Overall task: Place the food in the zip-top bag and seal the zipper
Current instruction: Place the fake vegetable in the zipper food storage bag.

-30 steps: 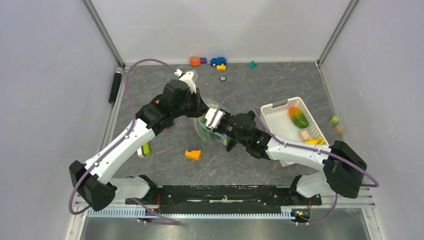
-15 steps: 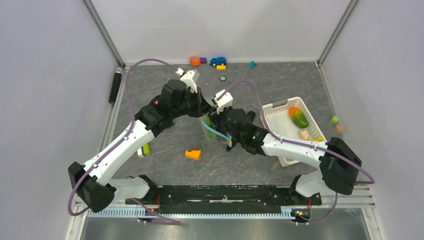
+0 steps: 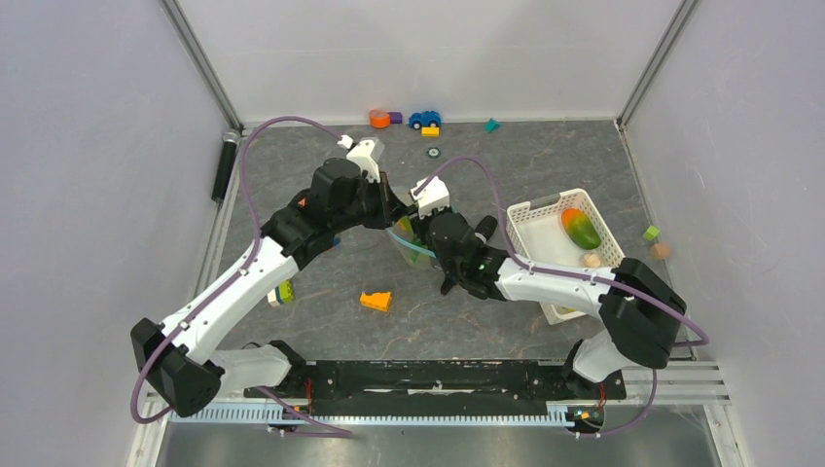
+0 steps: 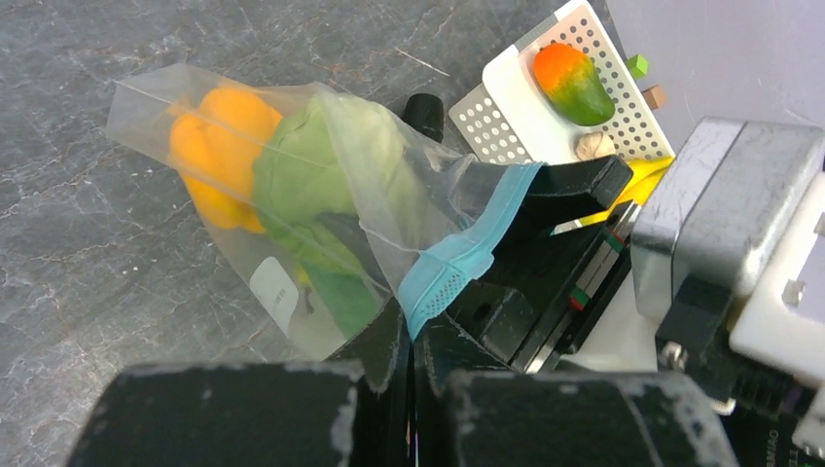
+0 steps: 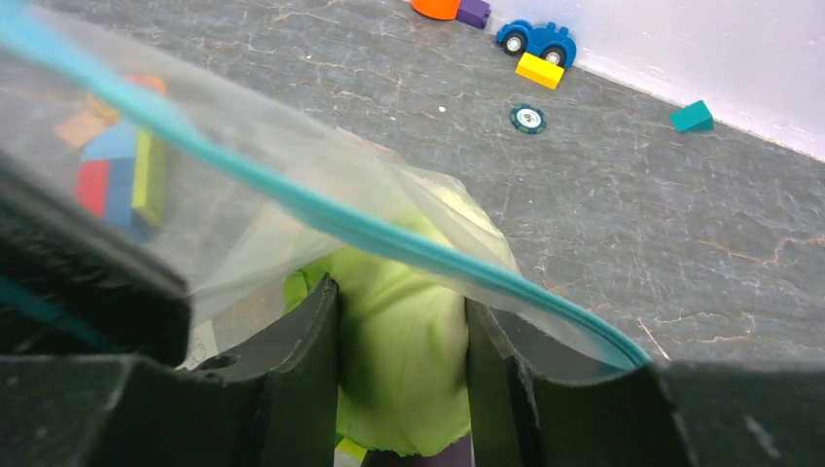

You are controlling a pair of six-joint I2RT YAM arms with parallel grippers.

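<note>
While my left gripper (image 4: 409, 342) pinches the zip-top bag (image 4: 165, 107) by its zipper (image 4: 465, 261), my right gripper (image 5: 401, 350) clasps green food (image 5: 413, 282); bag film veils that camera, floor just beyond.

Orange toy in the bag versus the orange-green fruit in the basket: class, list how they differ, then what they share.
The orange toy sits inside the clear bag; the fruit lies in the open white basket. The toy is plain orange and lumpy; the fruit is a smooth oval fading from orange to green. The toy presses against a green toy; the fruit lies on its own. Both are small toy foods.
</note>
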